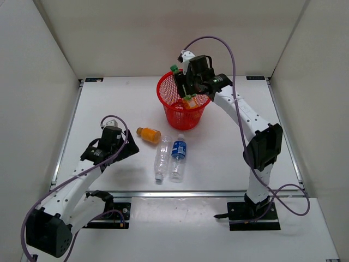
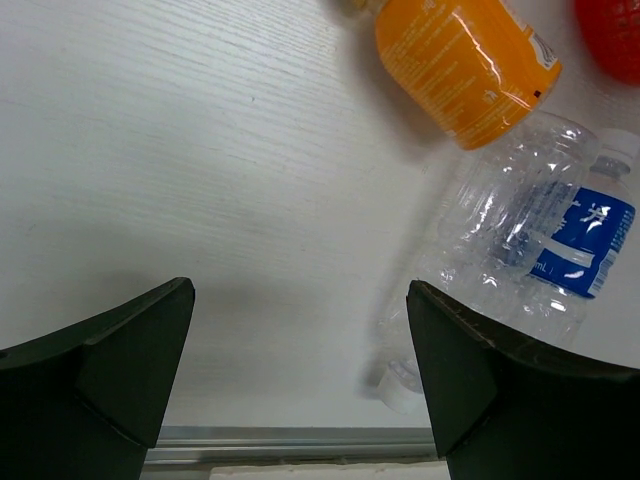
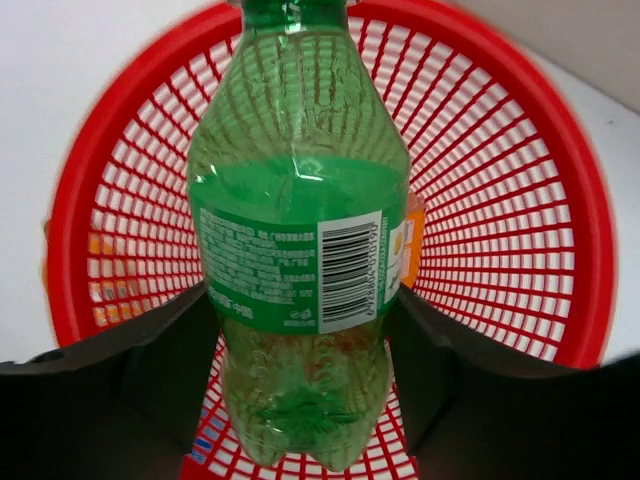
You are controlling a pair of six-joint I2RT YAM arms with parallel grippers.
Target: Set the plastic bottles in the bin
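Left hand [image 2: 298, 292] comes first: its two dark fingers are spread wide and hold nothing, hovering low over the white worktop [image 1: 109, 98].

Just ahead of it and to its right lie three plastic bottles on their sides. Nearest is an orange bottle [image 1: 148, 134]. Beyond it are a plain clear bottle [image 1: 162, 158] and a clear blue-labelled bottle [image 1: 178, 155], side by side and touching or nearly so.

All three look empty, so I judge them very light. The clear walls look thin and should dent under a hard squeeze. The round, glossy bodies should roll or slip if nudged off centre. I would take each one across the middle of its body, fingers square to its long axis and low against the worktop. The orange one lies nearest, so it should be the easiest to reach.

Further right stands the bin [image 1: 182, 117], a red mesh basket with its mouth open upward. A second orange bottle [image 1: 189, 101] already rests inside it.

My right hand [image 3: 302, 310] is above the bin, clenched on the green bottle [image 3: 300, 250]. The fingers press either side of its lower body, just below the label, and the neck points away from my wrist. The wrist view shows the bottle over the bin's mouth with red mesh all around it, so letting go should drop it inside.
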